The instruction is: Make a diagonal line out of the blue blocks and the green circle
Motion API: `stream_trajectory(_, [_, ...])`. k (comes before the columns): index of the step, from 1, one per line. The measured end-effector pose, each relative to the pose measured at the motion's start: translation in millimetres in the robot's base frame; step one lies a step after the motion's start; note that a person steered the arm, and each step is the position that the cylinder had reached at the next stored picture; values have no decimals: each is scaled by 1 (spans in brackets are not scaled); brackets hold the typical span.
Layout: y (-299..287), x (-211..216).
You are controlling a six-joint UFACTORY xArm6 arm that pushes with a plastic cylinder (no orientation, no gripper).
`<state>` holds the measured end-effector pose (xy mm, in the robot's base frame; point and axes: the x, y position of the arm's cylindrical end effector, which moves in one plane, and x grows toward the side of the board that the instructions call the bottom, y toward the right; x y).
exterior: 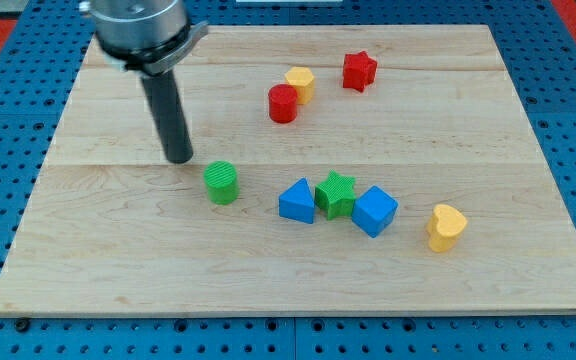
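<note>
My tip (180, 158) rests on the wooden board (98, 250), just up and left of the green circle (222, 183), with a small gap between them. To the right of the circle lie a blue block (296, 201) with a peaked top and a blue cube (375, 211). A green star (336, 193) sits between the two blue blocks and touches both. The circle, the blue blocks and the star form a rough row across the middle of the board.
A red cylinder (283, 103) and a yellow hexagon (300, 82) touch near the view's top. A red star (359, 71) lies to their right. A yellow heart (446, 226) lies right of the blue cube. Blue pegboard surrounds the board.
</note>
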<state>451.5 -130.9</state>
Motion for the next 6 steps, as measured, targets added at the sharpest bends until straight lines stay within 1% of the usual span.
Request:
stream_trajectory(1, [91,20])
stream_trajectory(2, [152,36])
stream_trajectory(3, [138,34])
stream_trajectory(4, [86,25])
stream_trajectory(5, [111,58])
stream_trajectory(6, [152,81])
